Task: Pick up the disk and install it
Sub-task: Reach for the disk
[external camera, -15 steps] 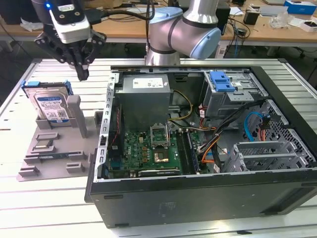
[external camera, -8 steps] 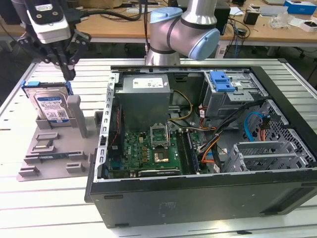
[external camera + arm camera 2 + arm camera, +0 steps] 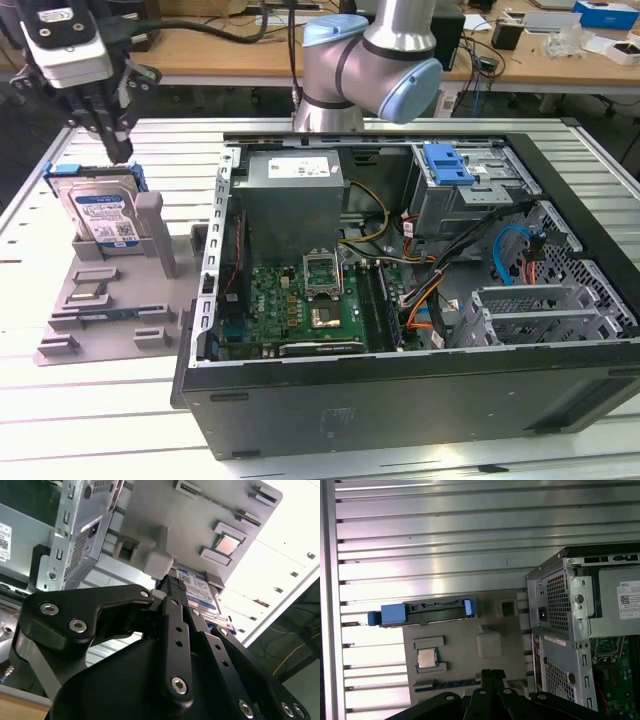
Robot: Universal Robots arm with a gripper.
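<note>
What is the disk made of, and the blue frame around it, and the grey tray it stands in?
The disk looks like shiny silver metal with a paper label. Its blue frame looks like smooth plastic. The grey tray seems matte plastic, evenly dull.

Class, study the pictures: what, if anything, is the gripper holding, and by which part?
Nothing is held. The gripper, fingers together, is just above the disk, which stands on edge in the grey holder, ungrasped.
</note>
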